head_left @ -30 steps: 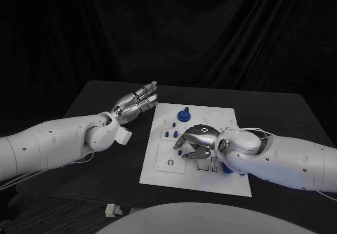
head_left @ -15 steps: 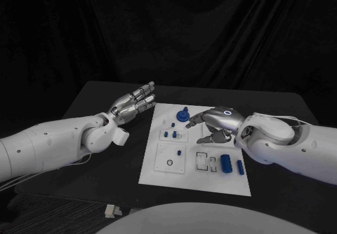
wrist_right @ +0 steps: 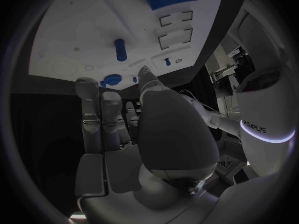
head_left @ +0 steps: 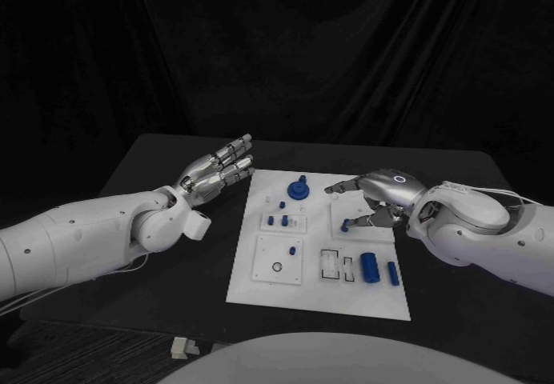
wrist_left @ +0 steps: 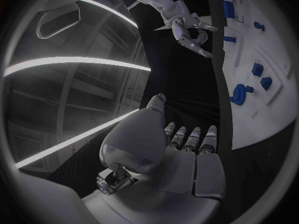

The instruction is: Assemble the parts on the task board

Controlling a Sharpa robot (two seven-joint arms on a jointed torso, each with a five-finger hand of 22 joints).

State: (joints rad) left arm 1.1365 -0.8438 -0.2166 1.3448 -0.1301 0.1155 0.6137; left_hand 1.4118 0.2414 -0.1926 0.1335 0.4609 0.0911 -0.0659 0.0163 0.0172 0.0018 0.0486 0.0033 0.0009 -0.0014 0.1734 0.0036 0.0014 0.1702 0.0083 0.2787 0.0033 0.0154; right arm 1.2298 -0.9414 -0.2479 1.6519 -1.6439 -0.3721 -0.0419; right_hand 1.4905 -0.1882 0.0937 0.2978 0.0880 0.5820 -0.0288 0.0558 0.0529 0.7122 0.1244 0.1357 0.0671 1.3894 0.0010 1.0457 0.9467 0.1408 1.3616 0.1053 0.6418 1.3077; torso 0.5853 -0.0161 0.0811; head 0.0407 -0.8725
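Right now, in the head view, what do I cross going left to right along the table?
Left robot hand → round blue part on the task board → right robot hand.

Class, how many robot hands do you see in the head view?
2. The left robot hand, holding nothing, is beside the task board's far left corner; the right robot hand is above the board's far right part.
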